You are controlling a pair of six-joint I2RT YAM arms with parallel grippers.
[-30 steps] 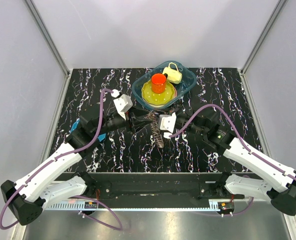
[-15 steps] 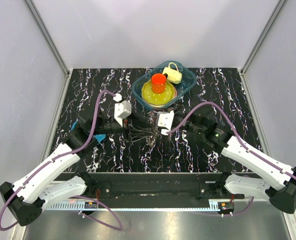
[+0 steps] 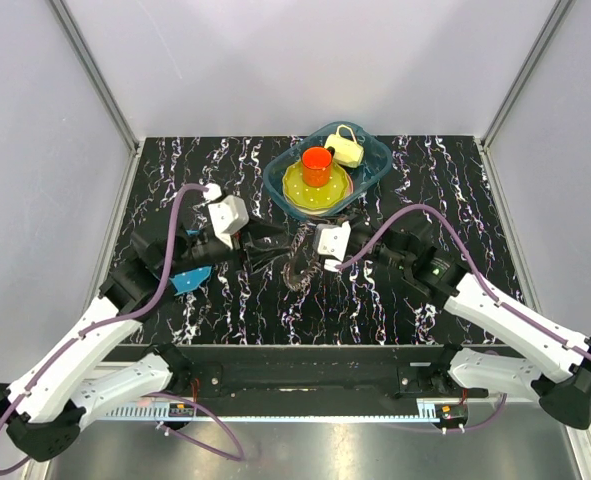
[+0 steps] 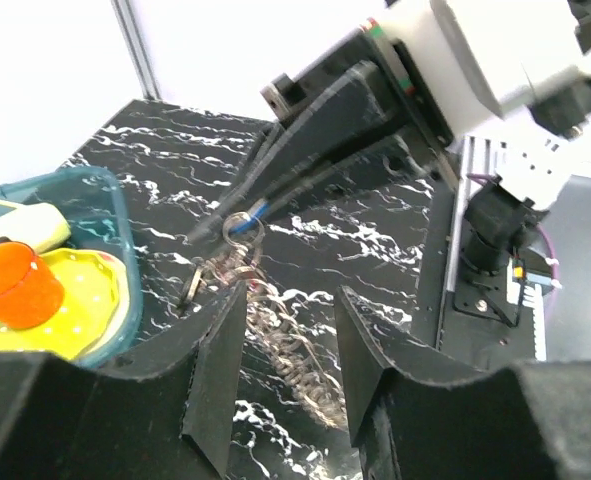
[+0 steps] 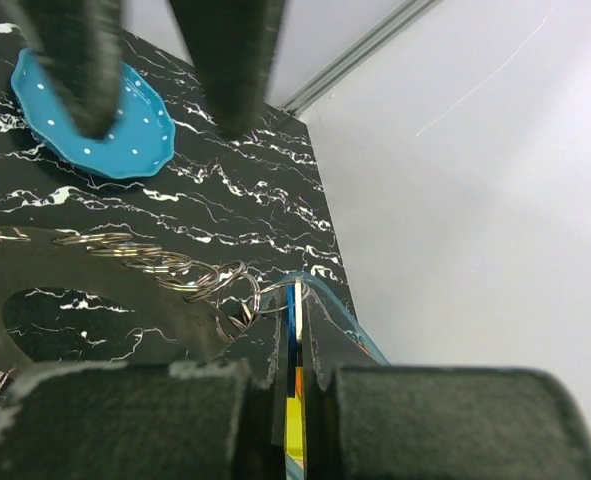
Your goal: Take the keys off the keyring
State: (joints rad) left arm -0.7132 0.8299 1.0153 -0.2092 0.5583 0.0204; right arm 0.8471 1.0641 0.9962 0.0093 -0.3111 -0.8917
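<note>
The keys hang packed along the keyring as a grey-brown strand trailing down to the black marbled table. My right gripper is shut on a thin blue-headed key, seen edge-on, joined to the small linked rings. Its dark fingers show above the strand in the left wrist view. My left gripper is open just left of the strand. Its jaws stand wide apart with the keys seen between them, not touching. Its fingers show at the top of the right wrist view.
A blue plastic basket at the back holds a yellow plate, an orange cup and a pale yellow cup. A blue dotted disc lies on the table under the left arm, and also shows in the right wrist view.
My left gripper has drawn back to the left, away from the key strand. The strand now hangs from my right gripper alone, which has barely moved.
</note>
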